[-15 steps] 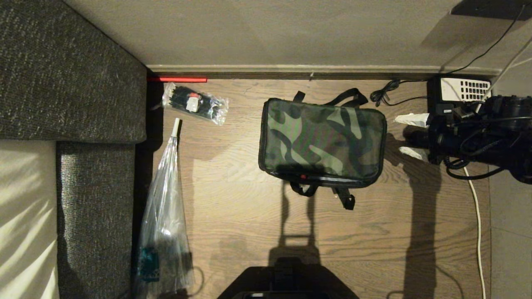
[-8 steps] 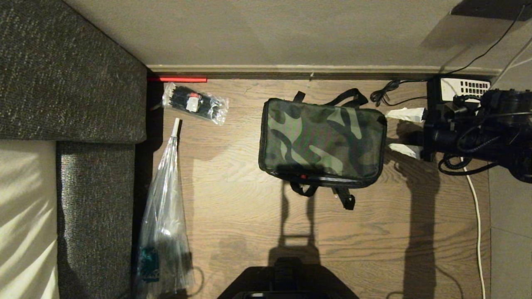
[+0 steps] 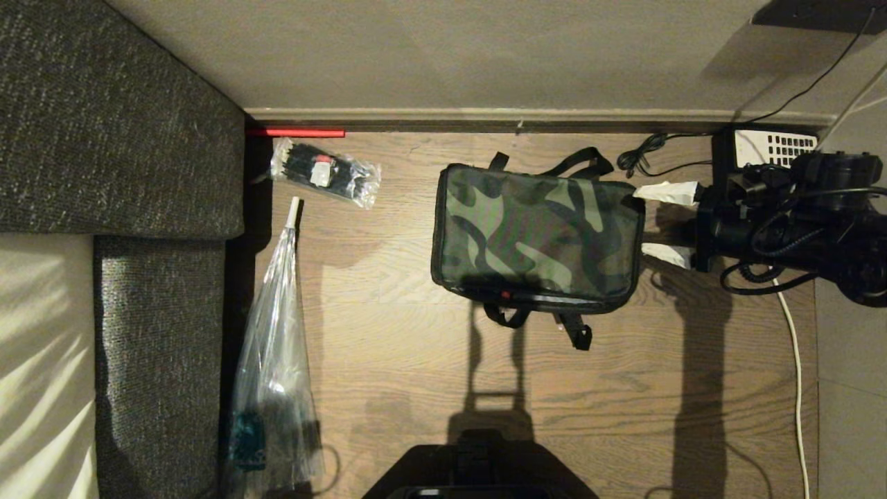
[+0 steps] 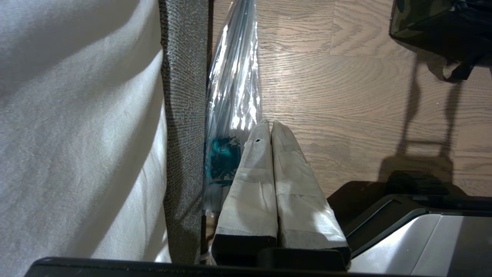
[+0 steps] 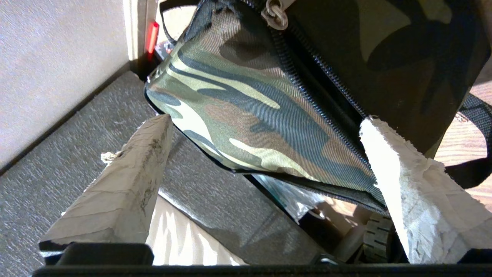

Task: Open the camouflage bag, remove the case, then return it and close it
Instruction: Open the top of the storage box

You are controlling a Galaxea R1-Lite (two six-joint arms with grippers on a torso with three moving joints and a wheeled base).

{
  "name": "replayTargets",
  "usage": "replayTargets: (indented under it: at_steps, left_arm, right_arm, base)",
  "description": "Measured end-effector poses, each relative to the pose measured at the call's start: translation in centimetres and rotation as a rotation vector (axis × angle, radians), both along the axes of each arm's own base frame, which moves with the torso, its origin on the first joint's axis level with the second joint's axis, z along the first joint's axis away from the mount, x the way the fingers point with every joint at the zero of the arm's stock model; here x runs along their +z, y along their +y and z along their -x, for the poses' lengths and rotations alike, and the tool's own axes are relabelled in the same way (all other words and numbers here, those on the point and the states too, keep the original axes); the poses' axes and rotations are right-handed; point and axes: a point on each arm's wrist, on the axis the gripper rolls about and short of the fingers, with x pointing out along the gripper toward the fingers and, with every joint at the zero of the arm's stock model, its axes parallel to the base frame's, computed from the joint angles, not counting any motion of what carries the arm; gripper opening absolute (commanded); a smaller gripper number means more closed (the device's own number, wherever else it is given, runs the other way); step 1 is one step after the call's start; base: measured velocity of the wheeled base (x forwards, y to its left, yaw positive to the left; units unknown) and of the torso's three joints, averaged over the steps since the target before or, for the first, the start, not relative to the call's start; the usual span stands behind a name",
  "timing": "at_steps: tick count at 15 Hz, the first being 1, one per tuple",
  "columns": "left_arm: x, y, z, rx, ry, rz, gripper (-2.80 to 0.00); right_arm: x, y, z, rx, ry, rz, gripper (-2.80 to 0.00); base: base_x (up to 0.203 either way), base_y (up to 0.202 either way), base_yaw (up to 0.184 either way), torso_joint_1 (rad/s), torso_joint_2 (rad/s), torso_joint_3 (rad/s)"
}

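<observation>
Both fingers of my right gripper point(image 3: 658, 222) stood wide apart, empty, beside the partly open camouflage bag point(image 3: 537, 235) on the floor point(image 3: 610, 409), so I judged its zipper pull point(image 5: 273, 15), perhaps near that corner, worth pinching squarely.

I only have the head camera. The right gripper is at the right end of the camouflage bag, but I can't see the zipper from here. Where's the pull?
Observer: The right wrist view shows a pale ring zipper pull on the camouflage bag. It sits farther along the zipper line than the open right gripper, not between its fingers.
Operator: Is the zipper shut there?
Observer: The stretch of teeth in that view looks open, but no red lining shows.
Operator: And the left arm?
Observer: The left gripper is shut. It hangs near the sofa edge and the clear plastic bag, well away from the camouflage bag.
</observation>
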Motion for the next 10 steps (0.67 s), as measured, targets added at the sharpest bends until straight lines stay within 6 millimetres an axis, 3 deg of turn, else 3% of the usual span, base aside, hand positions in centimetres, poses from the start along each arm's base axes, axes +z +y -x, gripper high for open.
replayTargets:
  at_steps: [10]
  left_arm:
    - [0.0,0.0,0.0,0.0,0.0,0.0,-2.8]
  right_arm:
    - [-1.2,1.2,-0.7,0.032,0.033,-0.002,0.0]
  base:
    - [0.0,0.0,0.0,0.0,0.0,0.0]
